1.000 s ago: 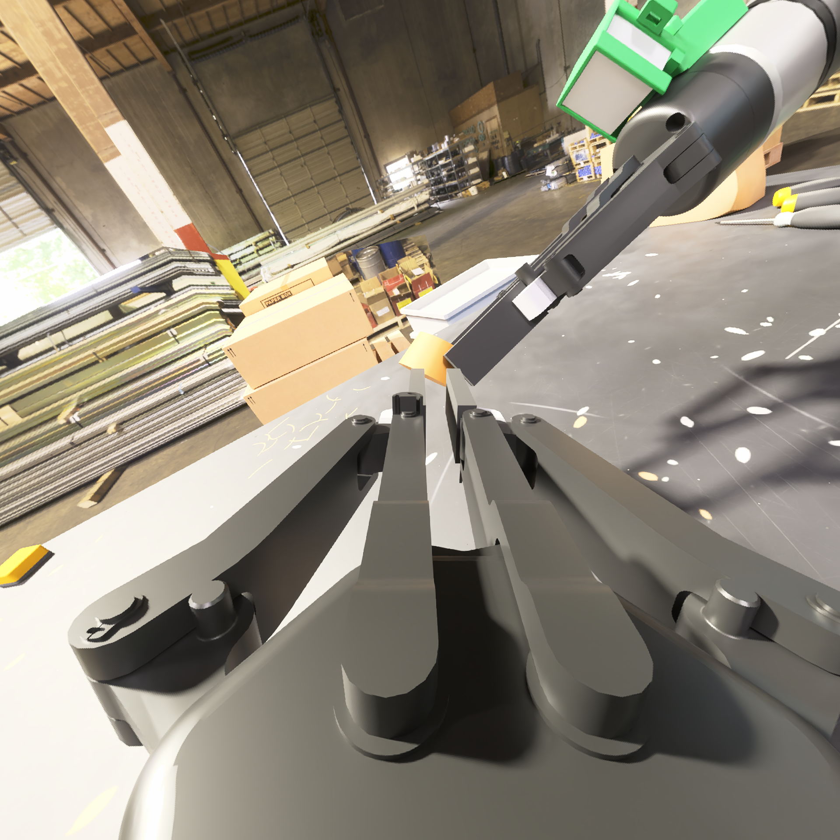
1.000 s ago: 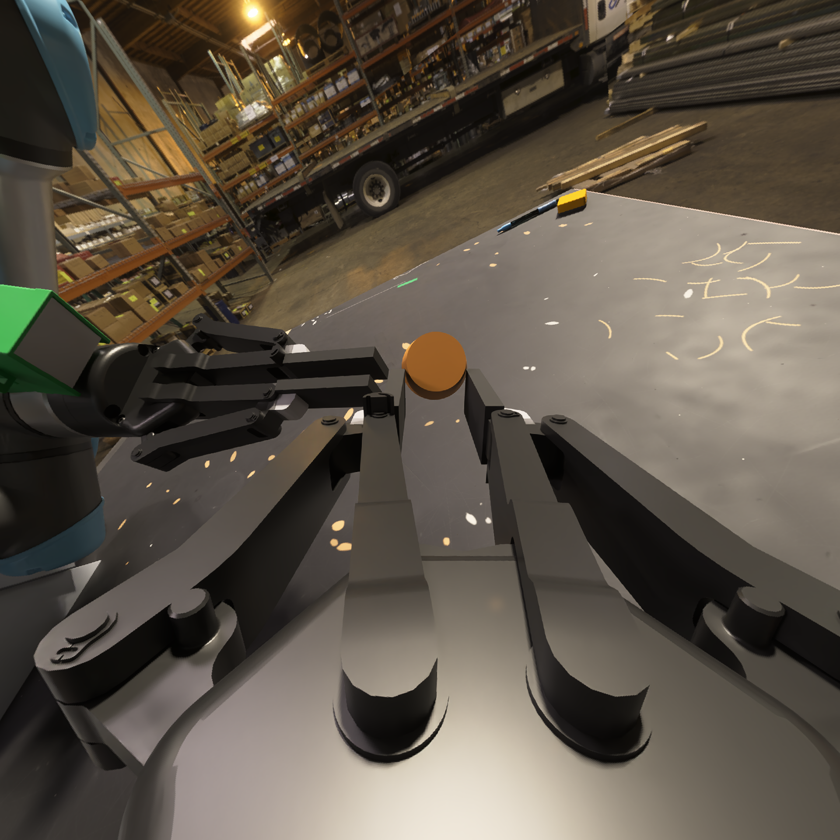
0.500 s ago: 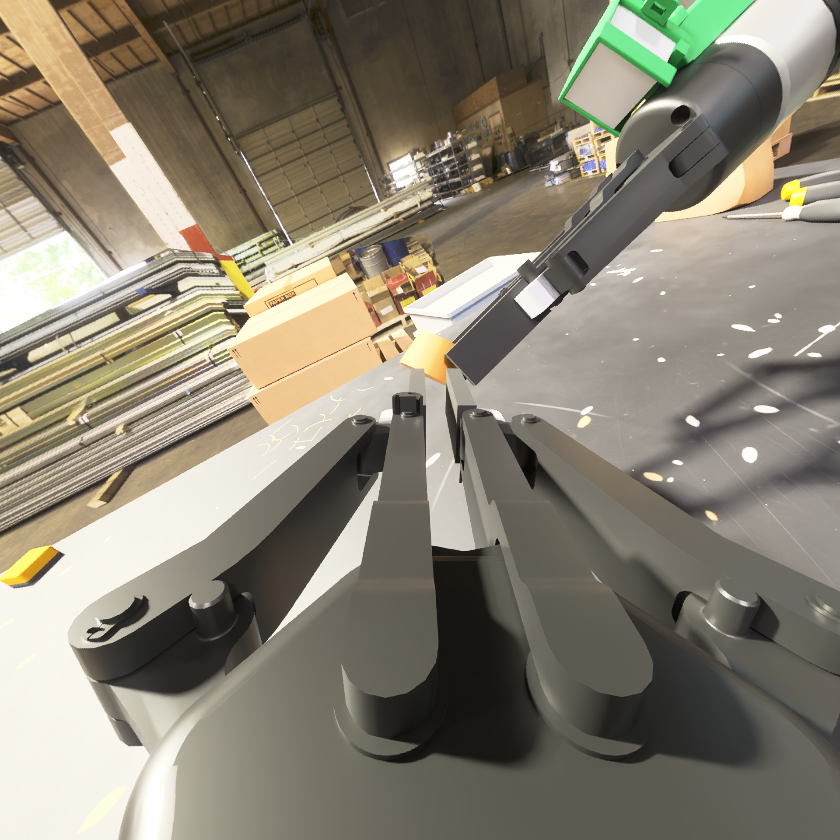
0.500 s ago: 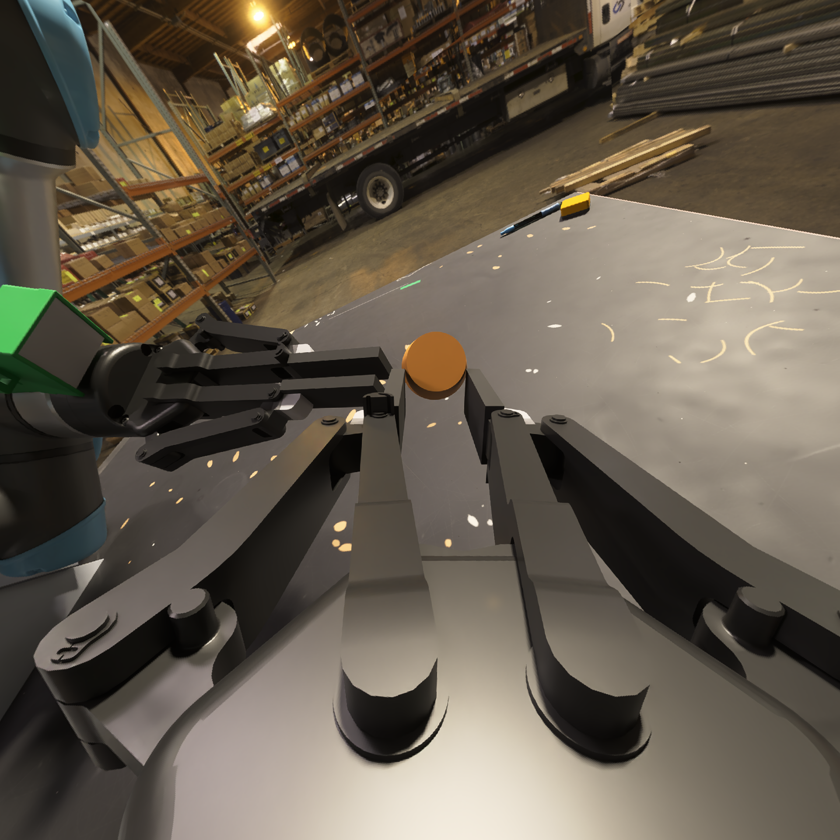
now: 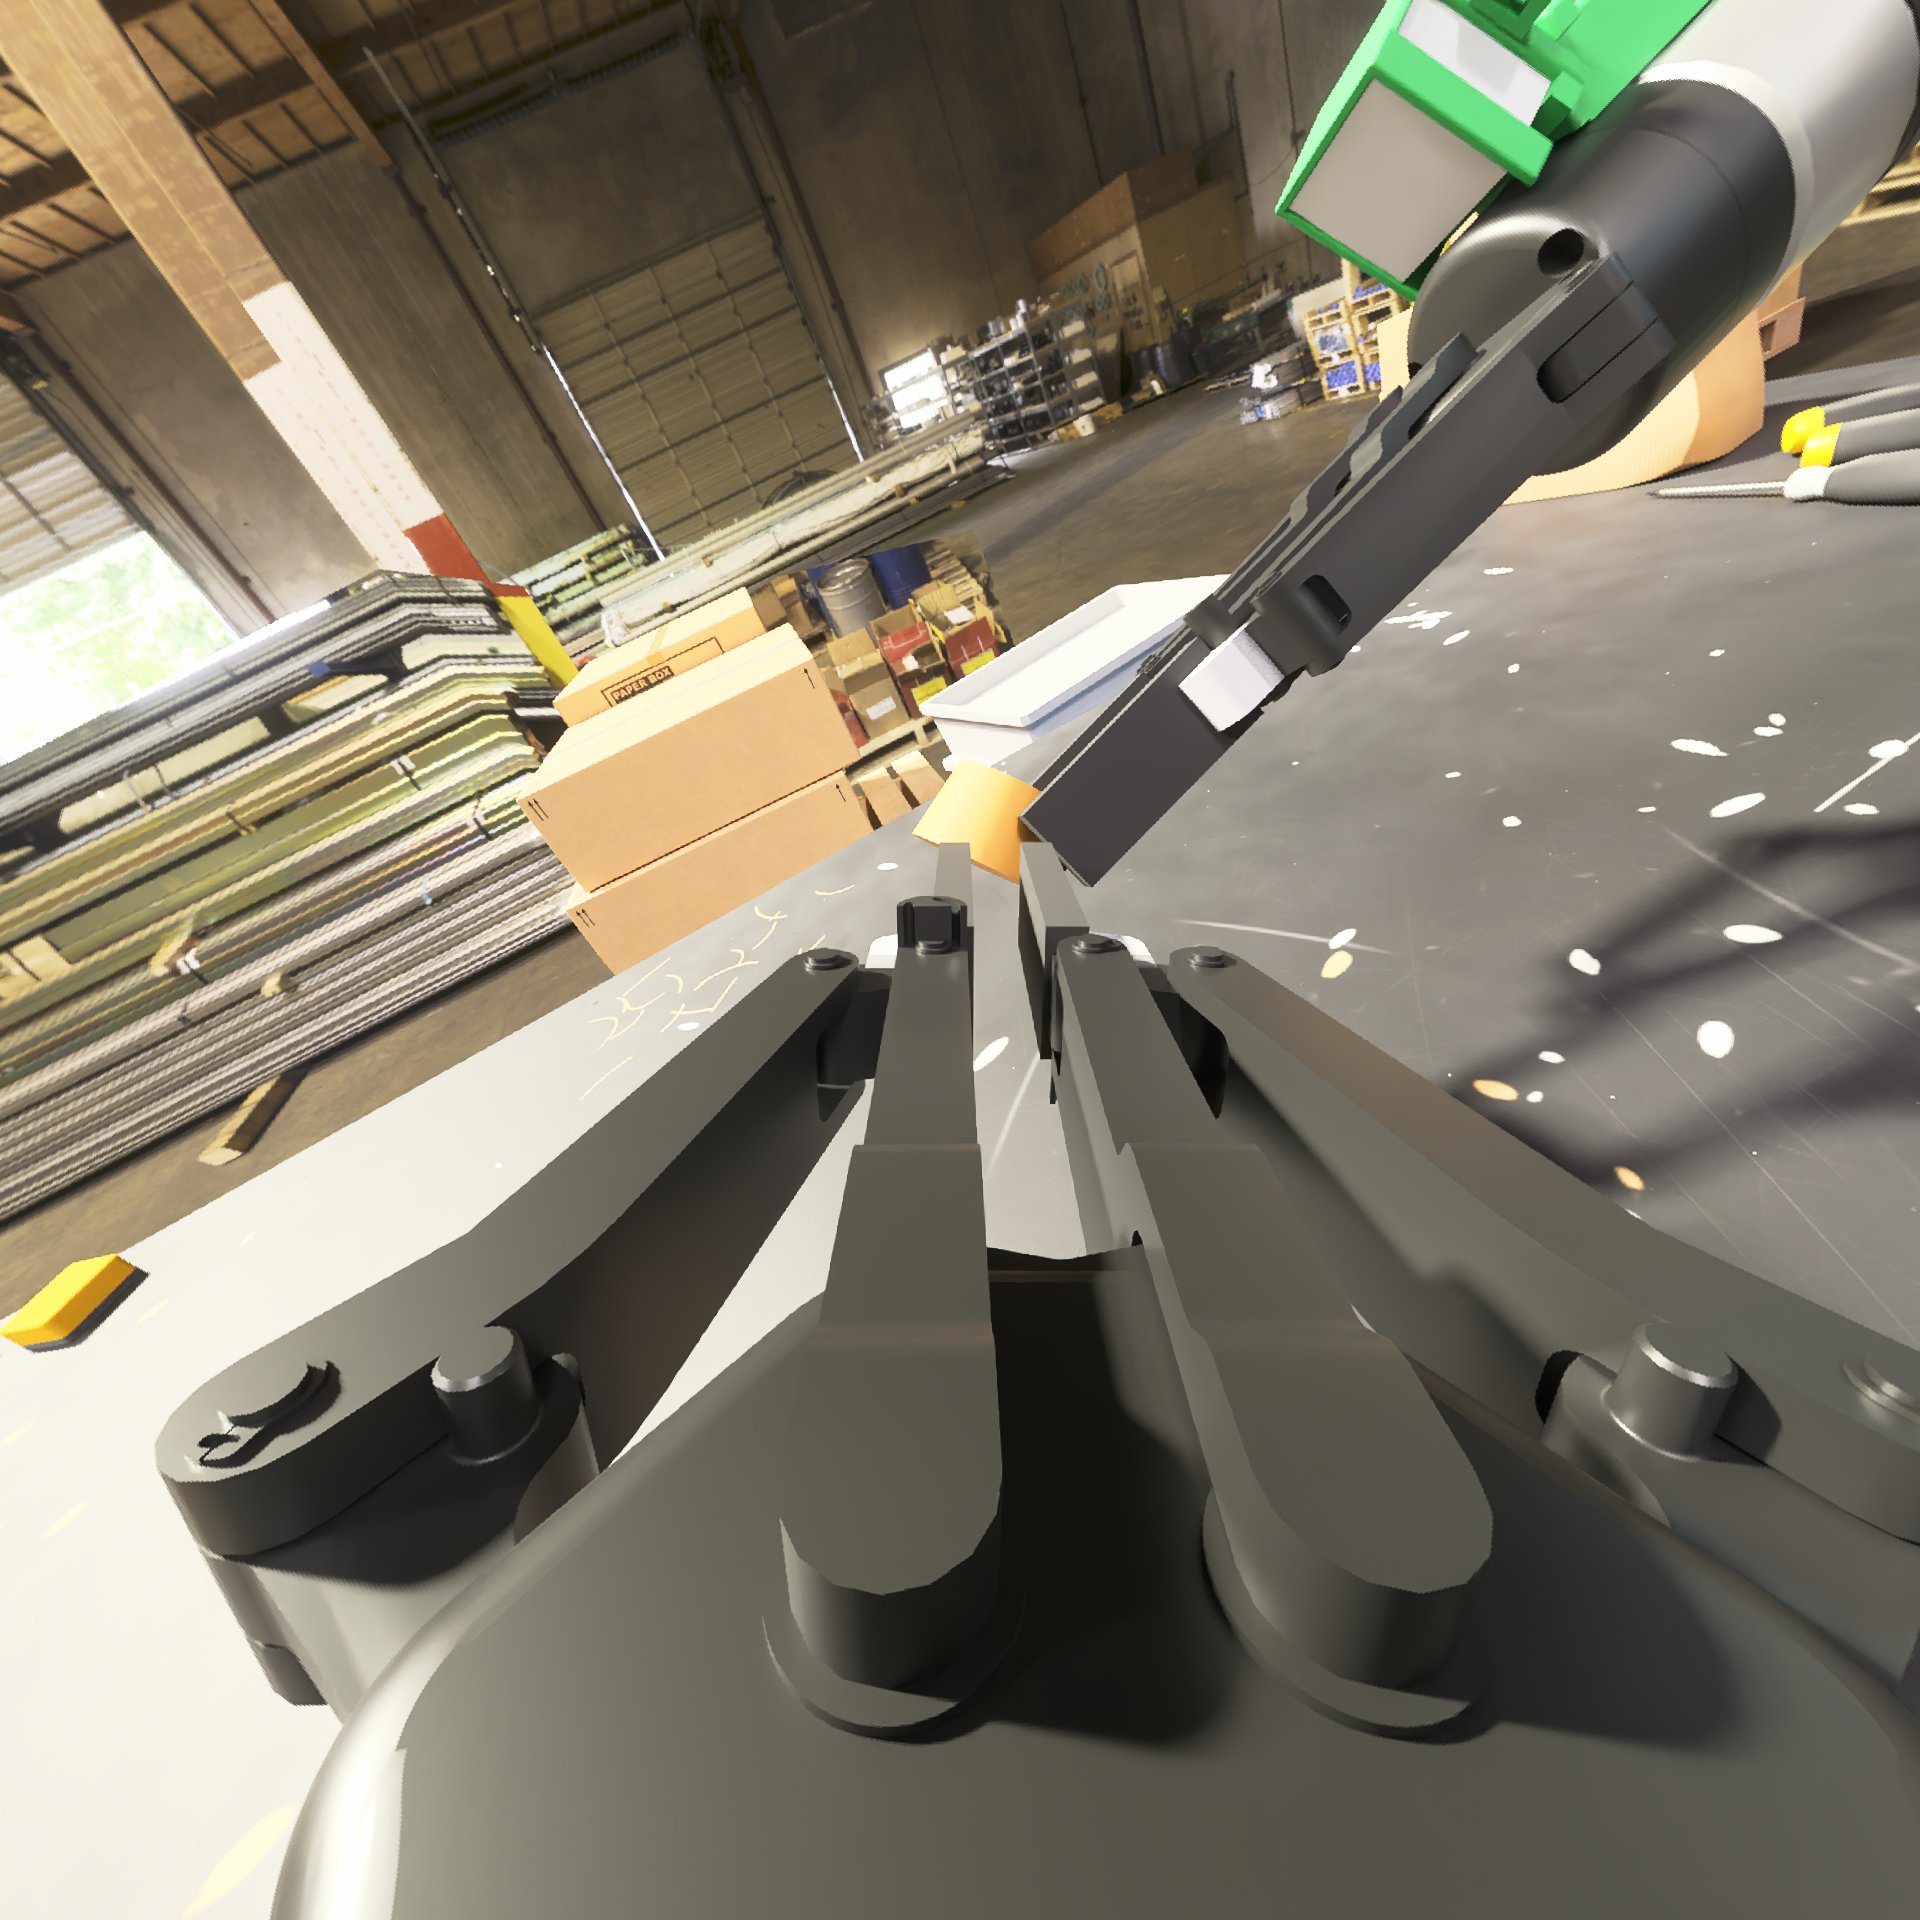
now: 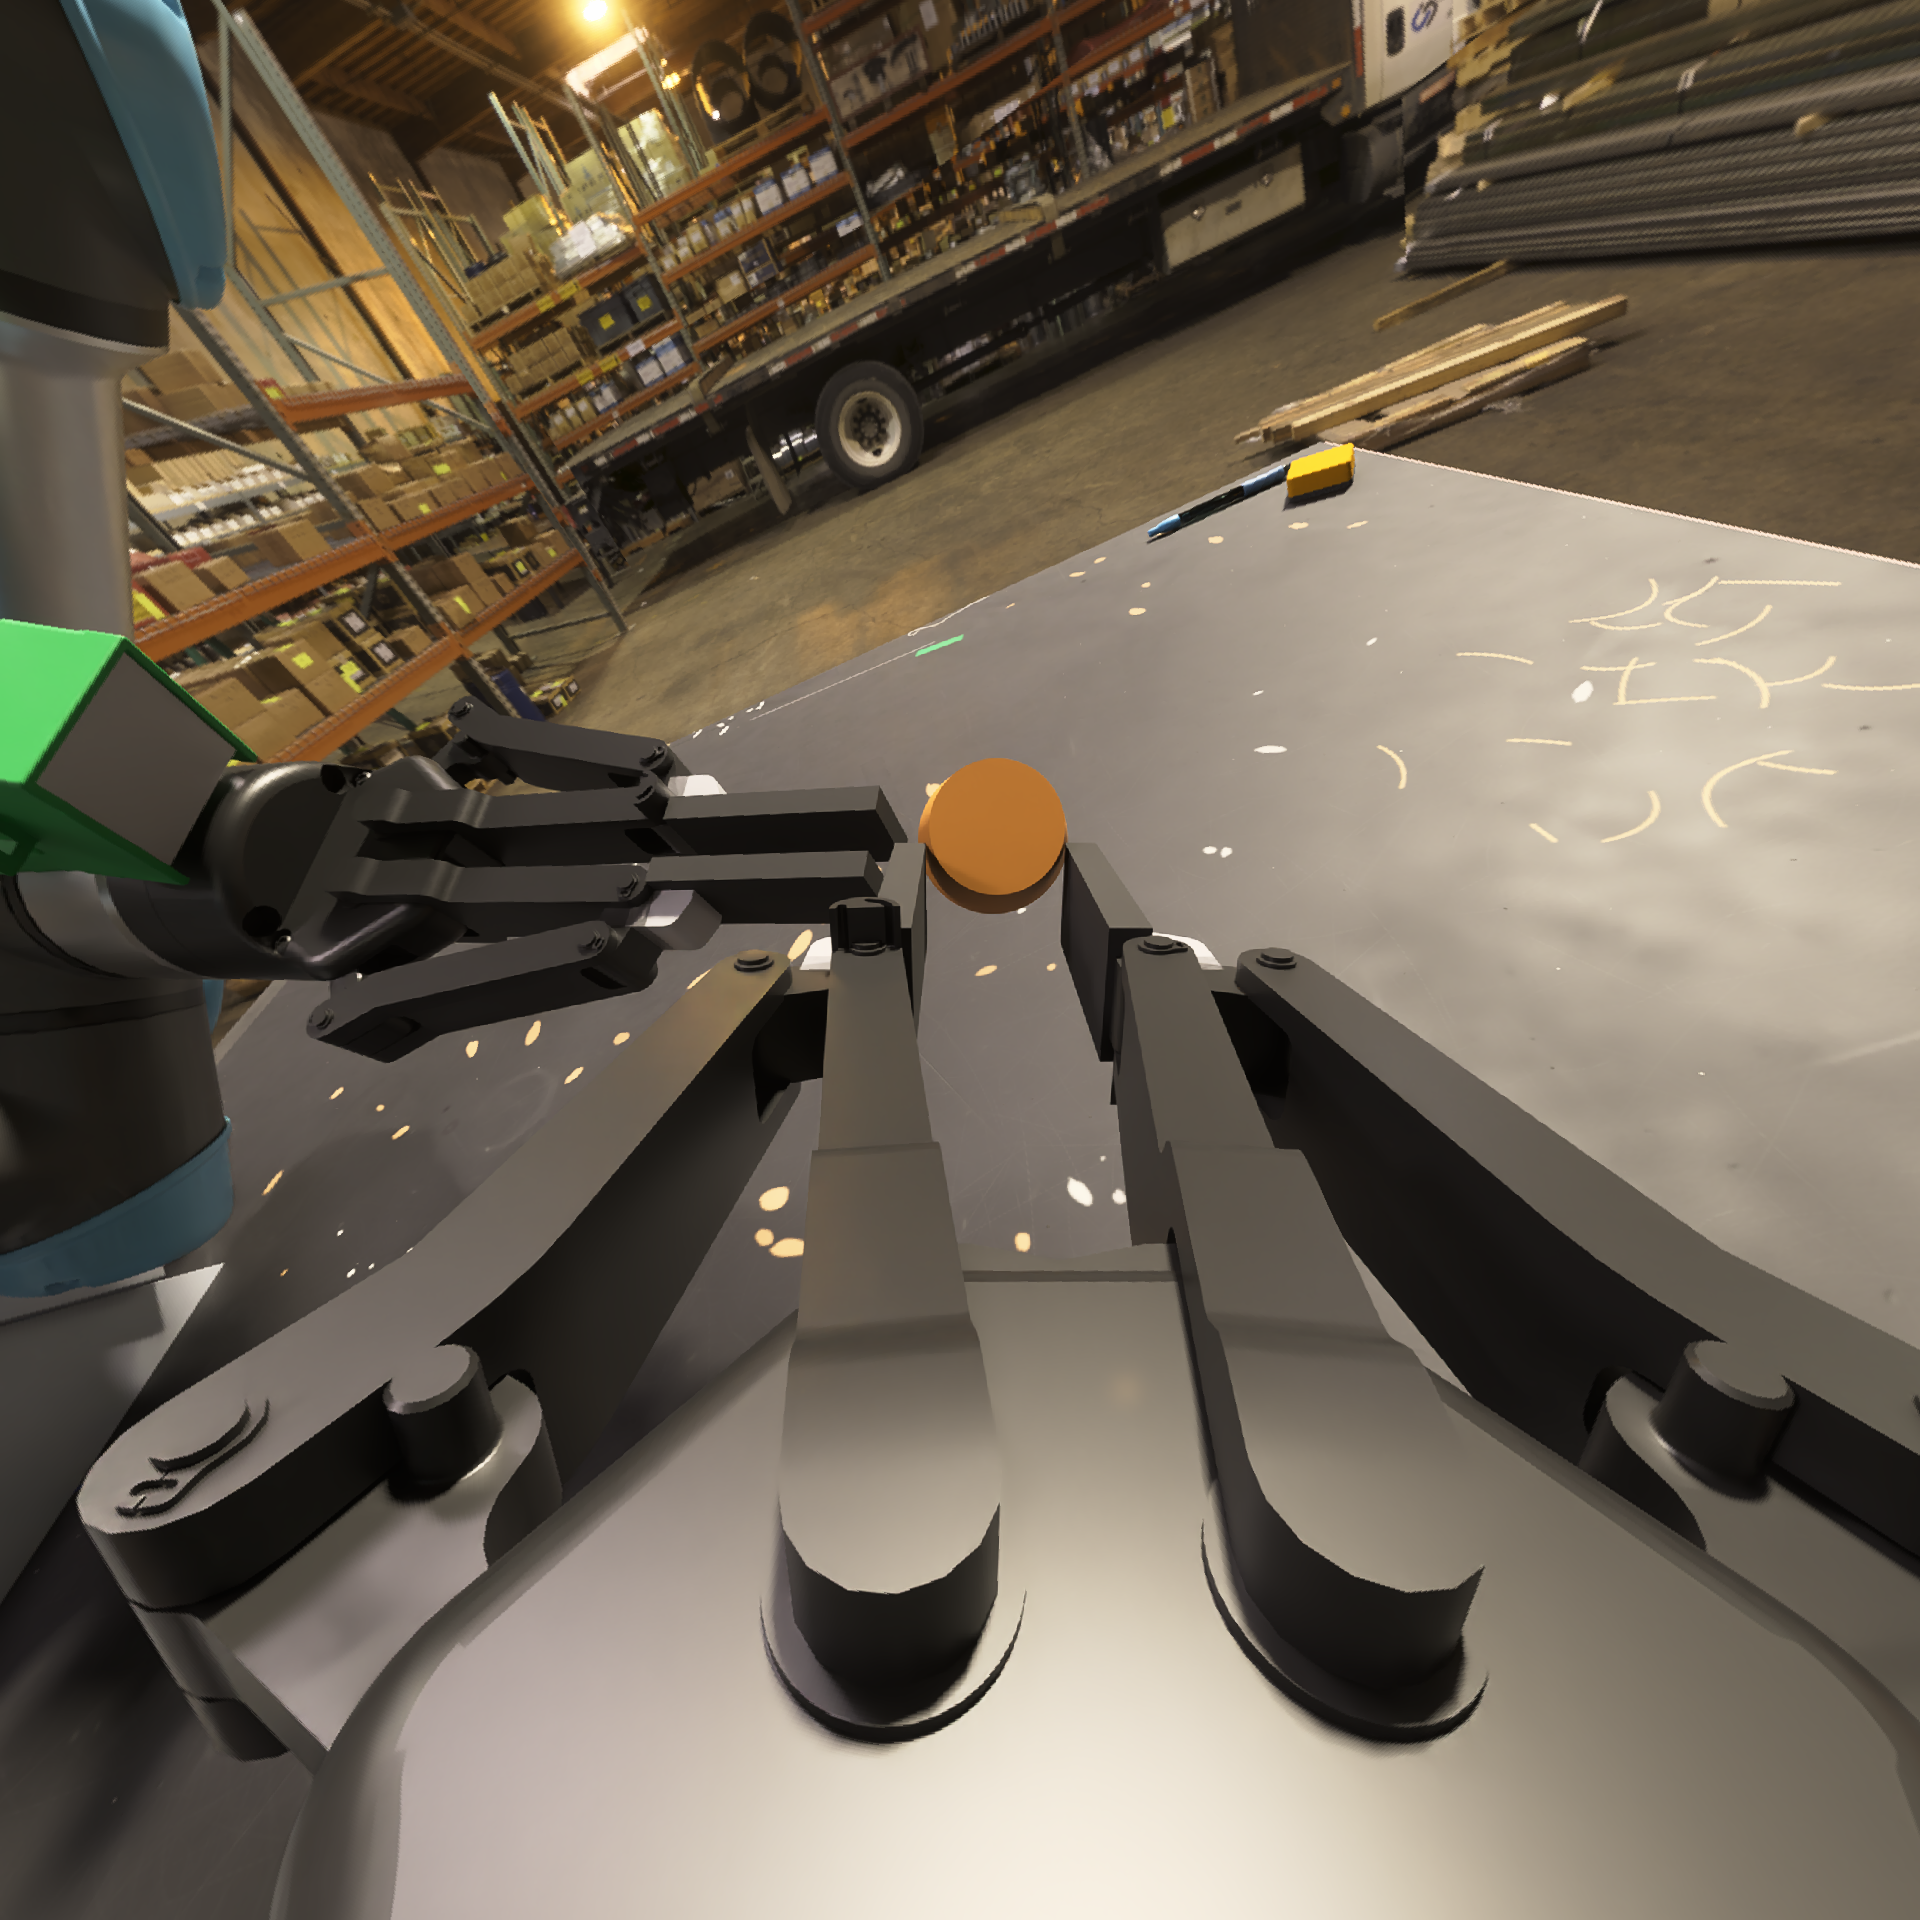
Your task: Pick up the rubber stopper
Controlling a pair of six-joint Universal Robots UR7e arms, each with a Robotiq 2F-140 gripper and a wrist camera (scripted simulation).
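Observation:
The orange rubber stopper (image 6: 992, 831) is pinched between the fingertips of my right gripper (image 6: 992, 878), just above the dark table (image 6: 1455, 987). In the left wrist view the stopper (image 5: 971, 816) shows partly behind the right gripper's finger (image 5: 1101, 800). My left gripper (image 5: 994, 868) is shut and empty, its tips just short of the stopper. In the right wrist view the left gripper (image 6: 883, 842) reaches in from the left, its tips beside the stopper; I cannot tell whether they touch it.
A yellow block (image 6: 1320, 473) and a blue pen (image 6: 1210, 504) lie at the table's far edge. A white tray (image 5: 1049, 675), screwdrivers (image 5: 1839, 447) and a tan object (image 5: 1662, 436) stand behind the right arm. Chalk marks (image 6: 1704, 686) cover part of the table.
The right gripper has risen very slightly with the stopper in it. The left gripper has hardly moved.

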